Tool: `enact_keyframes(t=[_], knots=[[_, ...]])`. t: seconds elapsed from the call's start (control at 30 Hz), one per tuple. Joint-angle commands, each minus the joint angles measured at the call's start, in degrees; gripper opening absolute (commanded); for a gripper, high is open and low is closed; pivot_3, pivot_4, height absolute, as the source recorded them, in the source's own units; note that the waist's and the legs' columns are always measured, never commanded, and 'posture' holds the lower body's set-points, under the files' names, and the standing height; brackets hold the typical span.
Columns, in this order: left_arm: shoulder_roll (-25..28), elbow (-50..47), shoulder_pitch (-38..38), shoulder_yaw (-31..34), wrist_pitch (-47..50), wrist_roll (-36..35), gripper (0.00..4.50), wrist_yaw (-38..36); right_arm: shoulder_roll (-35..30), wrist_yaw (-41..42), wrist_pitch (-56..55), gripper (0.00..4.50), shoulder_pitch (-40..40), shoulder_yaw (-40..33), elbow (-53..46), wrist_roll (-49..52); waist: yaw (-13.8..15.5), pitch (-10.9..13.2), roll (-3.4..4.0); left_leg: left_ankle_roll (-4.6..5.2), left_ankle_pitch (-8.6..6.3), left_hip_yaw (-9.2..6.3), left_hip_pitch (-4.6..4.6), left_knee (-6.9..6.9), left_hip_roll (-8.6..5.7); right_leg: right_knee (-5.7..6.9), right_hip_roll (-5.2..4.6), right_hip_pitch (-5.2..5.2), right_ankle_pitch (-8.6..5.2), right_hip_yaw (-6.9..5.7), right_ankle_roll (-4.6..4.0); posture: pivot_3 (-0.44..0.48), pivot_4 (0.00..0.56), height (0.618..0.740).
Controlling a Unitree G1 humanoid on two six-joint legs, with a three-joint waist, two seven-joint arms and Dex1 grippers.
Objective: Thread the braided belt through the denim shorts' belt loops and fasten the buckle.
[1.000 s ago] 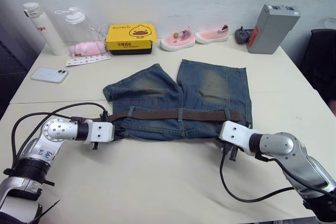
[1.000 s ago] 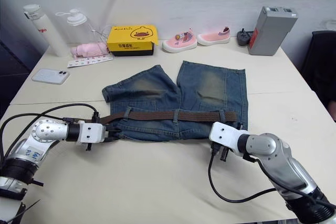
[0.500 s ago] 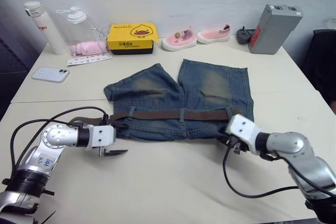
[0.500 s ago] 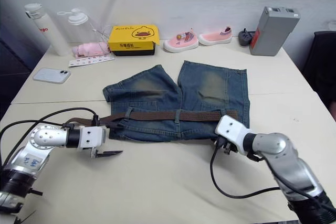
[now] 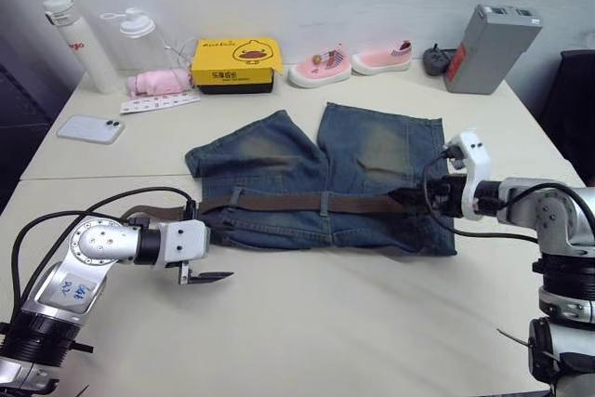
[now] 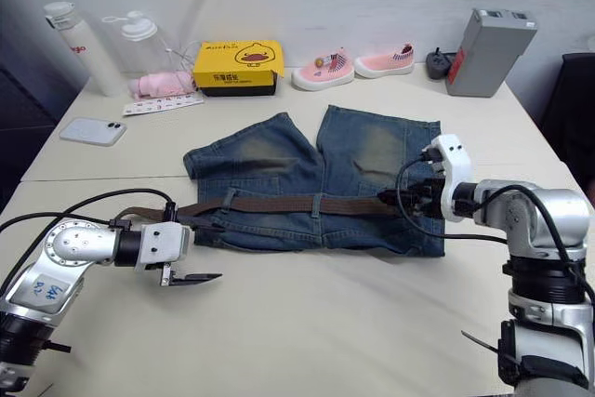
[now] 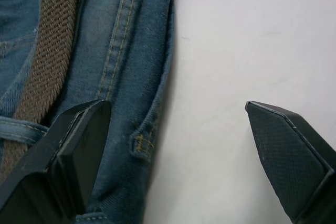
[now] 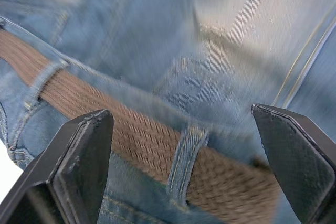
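The denim shorts (image 5: 307, 160) lie flat mid-table, waistband toward me. The braided belt (image 5: 288, 203) runs along the waistband under the belt loops (image 5: 323, 202), and its left end trails off the shorts (image 6: 139, 214) beneath the black cables. I cannot make out the buckle. My left gripper (image 5: 210, 252) is open beside the left waist corner, one finger over the denim edge (image 7: 79, 145), the other over bare table. My right gripper (image 5: 416, 200) hovers open over the belt's right end, its fingers (image 8: 79, 156) either side of a belt loop (image 8: 182, 156), holding nothing.
Along the back stand two bottles (image 5: 72, 44), a pink cloth (image 5: 156, 84), a yellow box (image 5: 233, 64), two pink shoes (image 5: 316, 70) and a grey box (image 5: 490, 36). A phone (image 5: 88, 128) lies at the left. A dark chair (image 5: 575, 99) sits off the right edge.
Both grippers have opened. The left one let go of the waist corner and drew back toward me. The right arm swung from the shorts' front right corner to over the belt's right end.
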Motion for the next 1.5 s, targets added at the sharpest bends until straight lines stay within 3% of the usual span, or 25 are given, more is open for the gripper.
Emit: enact_keyframes(t=[0.03,0.1,0.13,0.17,0.2,0.3,0.47,0.67,0.87,1.2,1.4,1.5], knots=[[-0.1,-1.9,0.6,1.7,-0.1,0.0,4.50,0.7,-0.9,0.0,-0.8,4.48,-0.2,2.4,0.9,0.4,0.0,0.0,-0.02,0.00,0.00,0.03,0.00,0.00,0.00,-0.01,0.00,0.00,0.00,-0.01,0.00,0.000,0.150,0.683],[-0.2,-2.1,0.9,1.8,-0.1,0.0,4.50,1.0,-0.8,0.1,-1.5,4.48,0.0,3.2,1.5,0.6,-0.1,0.0,-0.02,0.00,0.00,0.05,0.02,0.00,-0.01,-0.01,0.00,0.00,0.00,-0.01,0.00,0.000,0.150,0.683],[-0.2,-2.2,0.9,1.9,-0.1,-0.1,4.50,1.1,-0.5,0.0,-1.7,3.96,-0.1,3.1,1.8,0.7,-0.2,0.0,-0.02,0.00,0.00,0.06,0.02,-0.01,-0.02,-0.01,0.01,0.00,0.00,-0.01,0.00,0.000,0.150,0.683],[-0.3,-2.2,0.9,2.0,-0.2,-0.1,4.50,1.3,-0.7,0.1,-2.3,3.81,0.0,3.6,1.8,0.6,-0.2,0.0,-0.01,0.00,0.00,0.06,0.03,-0.01,-0.02,-0.01,0.01,0.00,0.00,-0.01,0.00,0.000,0.150,0.683],[-0.5,-2.3,0.9,2.2,-0.2,-0.2,4.50,1.6,-1.0,0.3,-3.1,3.24,0.3,4.1,1.5,0.5,-0.2,0.0,-0.01,0.00,0.00,0.08,0.03,-0.01,-0.04,-0.02,0.01,0.00,0.00,-0.01,0.00,0.000,0.150,0.683],[-1.0,-2.2,0.8,2.9,-0.1,-0.7,4.50,2.4,-1.0,0.6,-4.0,2.12,0.7,4.5,1.1,0.9,-0.2,0.0,-0.01,0.00,0.00,0.08,0.03,-0.01,-0.01,-0.01,0.01,-0.01,0.00,-0.01,0.00,0.000,0.150,0.683],[-3.3,2.0,-8.5,7.2,9.9,-8.1,4.50,3.4,-0.7,0.3,-5.9,0.04,1.4,3.9,0.7,1.3,0.1,0.0,-0.06,-0.01,0.01,0.07,-0.01,0.02,0.03,0.00,0.01,-0.01,0.00,-0.03,0.00,0.000,0.150,0.683],[-4.5,15.0,-21.6,8.8,27.0,-11.4,4.50,4.8,-0.2,-1.5,-7.1,0.02,2.4,2.2,-1.6,1.8,-0.2,0.0,-0.07,-0.02,0.01,0.11,0.04,0.01,-0.10,0.02,0.03,0.00,0.00,-0.05,0.01,0.000,0.150,0.683],[-5.9,24.7,-27.5,7.3,42.5,-13.7,4.50,1.9,0.3,-4.0,-6.5,0.02,4.3,0.2,-6.8,3.0,-0.2,0.0,-0.14,-0.02,0.02,0.19,0.06,0.02,-0.09,0.06,0.04,-0.05,0.00,-0.05,0.02,0.000,0.150,0.683],[-11.0,34.6,-33.5,6.3,50.1,-12.8,4.50,3.8,1.4,-6.8,-4.8,0.02,7.2,-2.2,-12.4,5.1,0.0,0.0,-0.43,-0.05,0.04,0.17,0.03,0.03,-0.10,0.08,0.05,-0.06,0.00,-0.02,0.02,0.000,0.150,0.683],[-13.7,39.7,-34.7,4.4,48.4,-9.5,4.50,4.4,1.6,-8.2,-4.6,0.02,8.1,-2.7,-13.9,6.2,-0.2,0.0,-0.47,-0.07,0.05,0.22,0.06,0.03,-0.08,0.09,0.07,-0.06,0.01,-0.02,0.02,0.000,0.150,0.683],[-14.5,41.1,-35.2,5.1,47.7,-9.0,3.79,5.7,1.9,-8.7,-4.4,0.00,8.0,-2.8,-14.5,6.9,-0.2,0.0,-0.49,-0.07,0.05,0.23,0.05,0.03,-0.08,0.08,0.07,-0.06,0.01,-0.02,0.02,0.000,0.150,0.683]])
